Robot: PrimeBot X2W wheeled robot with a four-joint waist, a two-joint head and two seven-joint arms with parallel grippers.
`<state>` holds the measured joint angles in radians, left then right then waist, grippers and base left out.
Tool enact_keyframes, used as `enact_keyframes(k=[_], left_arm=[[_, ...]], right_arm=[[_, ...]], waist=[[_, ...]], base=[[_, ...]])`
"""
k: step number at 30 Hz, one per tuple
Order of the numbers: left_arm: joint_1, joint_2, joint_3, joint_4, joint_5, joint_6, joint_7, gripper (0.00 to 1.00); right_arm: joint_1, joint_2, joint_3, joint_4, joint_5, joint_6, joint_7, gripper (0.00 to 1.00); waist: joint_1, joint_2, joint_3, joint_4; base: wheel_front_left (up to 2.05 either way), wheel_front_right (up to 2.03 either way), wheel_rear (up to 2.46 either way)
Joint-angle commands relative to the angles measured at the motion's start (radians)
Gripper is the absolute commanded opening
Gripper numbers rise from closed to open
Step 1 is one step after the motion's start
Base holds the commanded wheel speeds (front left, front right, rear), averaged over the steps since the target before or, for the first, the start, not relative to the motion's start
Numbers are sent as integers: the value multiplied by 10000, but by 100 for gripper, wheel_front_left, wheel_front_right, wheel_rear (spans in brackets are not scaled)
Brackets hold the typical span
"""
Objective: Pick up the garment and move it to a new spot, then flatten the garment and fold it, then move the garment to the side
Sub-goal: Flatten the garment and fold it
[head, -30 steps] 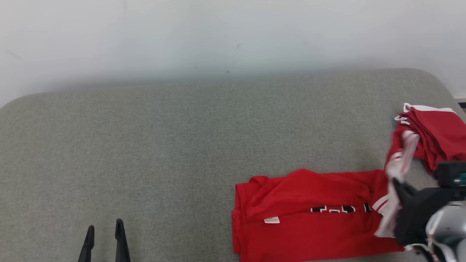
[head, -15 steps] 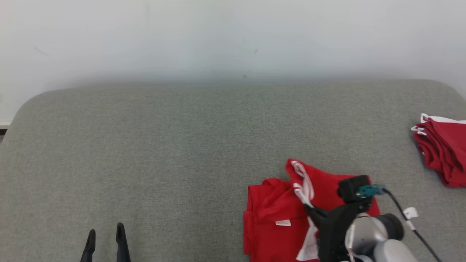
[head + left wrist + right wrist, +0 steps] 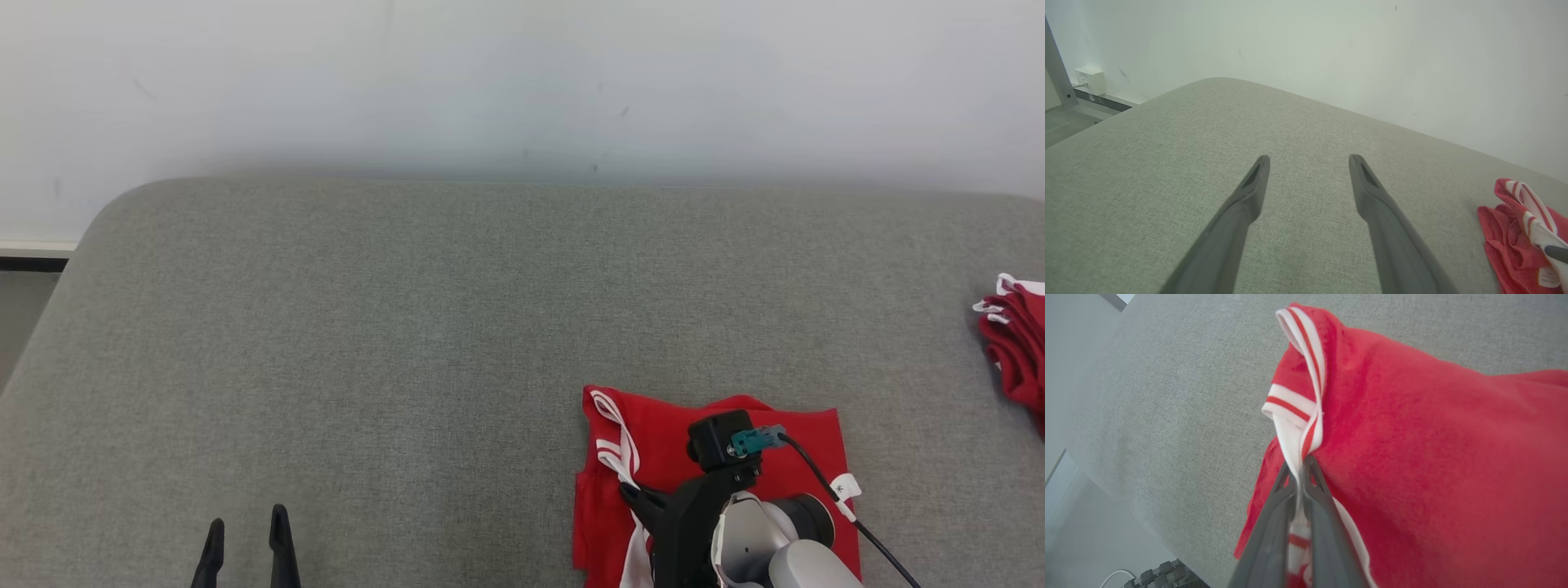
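The red garment [image 3: 784,445] with white-and-red striped trim lies folded over on the grey cushion [image 3: 424,327] at the lower right. My right gripper [image 3: 633,494] is shut on the striped white trim at the garment's left edge; in the right wrist view the two fingers of the right gripper [image 3: 1299,463] pinch that trim, with the garment [image 3: 1433,457] spreading to the right. My left gripper [image 3: 247,531] is open over bare cushion at the lower left. In the left wrist view the left gripper [image 3: 1308,159] has nothing between its fingers, and the garment [image 3: 1515,228] lies to its right.
A second pile of red cloth [image 3: 1016,359] lies at the cushion's right edge. A white wall [image 3: 522,82] runs behind the cushion. The cushion's rounded left corner [image 3: 106,220] drops toward the floor. A black cable [image 3: 849,510] trails from the right wrist.
My right gripper has carried the garment's striped edge from the right over to the left, folding the garment onto itself. The head camera has turned left. The left gripper has moved a little to the left.
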<state>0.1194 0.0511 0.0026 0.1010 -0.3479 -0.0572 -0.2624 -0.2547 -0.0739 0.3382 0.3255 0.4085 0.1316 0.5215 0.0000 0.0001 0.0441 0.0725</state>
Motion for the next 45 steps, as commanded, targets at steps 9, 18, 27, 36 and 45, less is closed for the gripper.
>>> enact_keyframes(k=[9, 18, 27, 36, 45], left_arm=[[157, -13, 77, 108, -44, -87, -28, 100], [355, -13, 356, 138, 78, -165, -28, 100], [469, -13, 642, 65, 147, -236, -28, 100], [510, -13, 809, 57, 15, -268, -28, 100], [508, -12, 953, -283, 428, -428, -28, 100]], right_arm=[[-177, 174, 91, 636, 159, -25, -469, 100], [-123, 217, -233, 139, 880, -27, -1500, 100], [413, 13, -1894, -958, 214, -27, -2915, 100], [1471, -615, -3033, -1808, -810, -25, -4278, 100], [2360, -1133, -2949, -1703, -1383, -25, -6247, 100]], waist=[[0, -1, -71, 238], [0, -1, -439, -165], [0, -1, -676, -760], [0, -1, -705, -1344], [0, -1, -785, -1868]], base=[[0, 0, 0], [0, 0, 0], [0, 0, 0], [0, 0, 0], [0, 0, 0]])
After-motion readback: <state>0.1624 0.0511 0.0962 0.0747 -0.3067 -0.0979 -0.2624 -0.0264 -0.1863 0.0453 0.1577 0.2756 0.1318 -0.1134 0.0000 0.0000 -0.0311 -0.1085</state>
